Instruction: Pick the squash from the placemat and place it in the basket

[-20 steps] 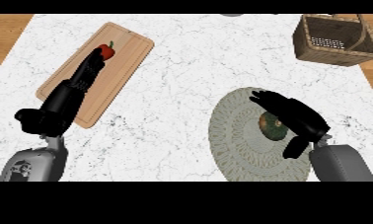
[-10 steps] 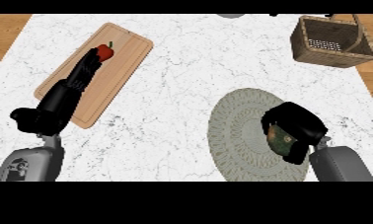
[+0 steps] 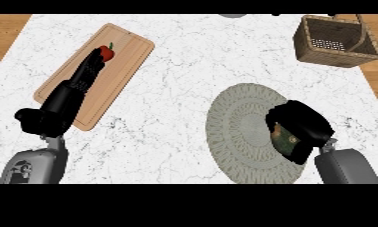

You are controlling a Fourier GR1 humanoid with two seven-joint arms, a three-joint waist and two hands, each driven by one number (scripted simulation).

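The grasp is the step in hand: the right hand [image 3: 303, 126] curls round the squash [image 3: 282, 139] at the placemat's [image 3: 232, 121] right side. Next comes a lift and carry to the basket [image 3: 332, 56], well apart. The left hand [image 3: 85, 76] is held straight-fingered over the cutting board [image 3: 125, 66].

One white marble counter [image 3: 192, 66] carries one wooden cutting board [image 3: 125, 53], one round woven placemat [image 3: 236, 131] and one wicker basket [image 3: 336, 41]. There are two pieces of produce: one small red fruit [image 3: 108, 54] with a green stem and one dark green squash [image 3: 283, 139]. Two black hands show, the left hand [image 3: 70, 96] and the right hand [image 3: 304, 123]. There are two grey forearms, the left forearm [image 3: 33, 166] and the right forearm [image 3: 347, 167]. One grey thing [image 3: 232, 15] is cut off at the far edge.
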